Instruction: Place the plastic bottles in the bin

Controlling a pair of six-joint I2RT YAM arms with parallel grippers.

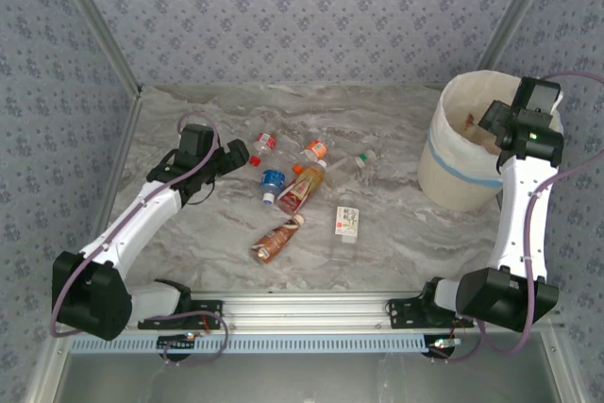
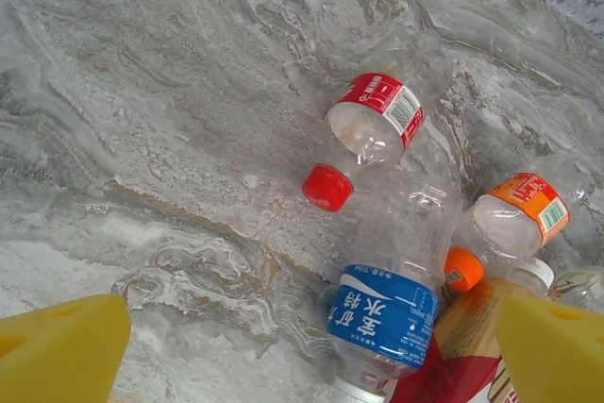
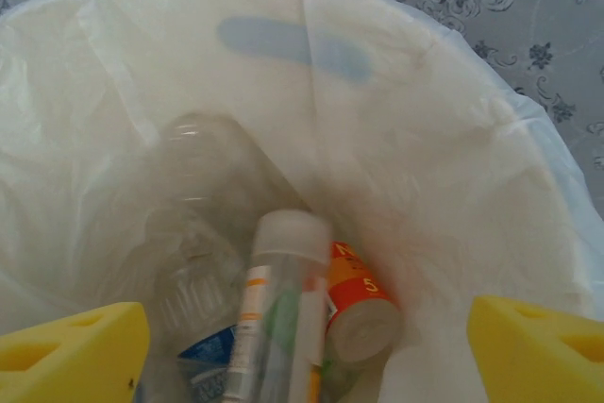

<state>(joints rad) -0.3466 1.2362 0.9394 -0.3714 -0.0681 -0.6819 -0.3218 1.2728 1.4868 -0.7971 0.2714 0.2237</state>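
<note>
Top external view: on the marbled table (image 1: 396,233), the bin (image 1: 453,176) stands at the right of the frame. The right gripper (image 1: 493,125) is poised over its mouth, jaws spread wide and nothing held. At centre left the left gripper (image 1: 236,153), likewise spread and empty, is aimed at the plastic bottles (image 1: 293,186) scattered mid-table. The red-capped bottle (image 2: 373,125) is judged best taken across its body, jaws squared to it first. Open tabletop lies left of the cluster; its neighbours are packed close at lower right. The bin's rim should be cleared as the right arm is lifted out.
</note>
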